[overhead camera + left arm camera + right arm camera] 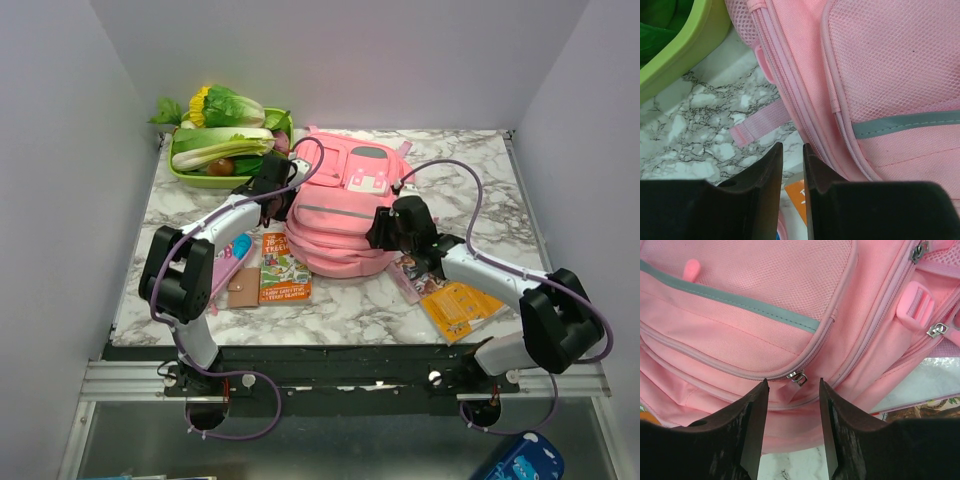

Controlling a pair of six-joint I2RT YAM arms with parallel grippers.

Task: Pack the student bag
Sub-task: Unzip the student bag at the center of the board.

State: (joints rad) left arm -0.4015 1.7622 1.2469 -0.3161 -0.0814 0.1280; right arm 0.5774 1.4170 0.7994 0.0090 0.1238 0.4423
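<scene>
The pink student bag (340, 215) lies flat in the middle of the marble table, grey-and-white patch up. My left gripper (275, 195) is at its left side. In the left wrist view the gripper (793, 146) has its jaws a narrow gap apart with nothing between them, just left of the bag's side seam (805, 115), near a loose pink strap (760, 123). My right gripper (383, 228) is at the bag's right front. In the right wrist view the gripper (793, 381) is open and empty, and a metal zip pull (799, 377) sits just beyond the fingertips.
A green tray (200, 178) of vegetables stands at the back left, close to the left gripper. A pink-and-blue pencil case (232, 255), a brown wallet (243, 287) and an orange book (283, 268) lie left of the bag. Another orange book (458, 305) lies under the right arm.
</scene>
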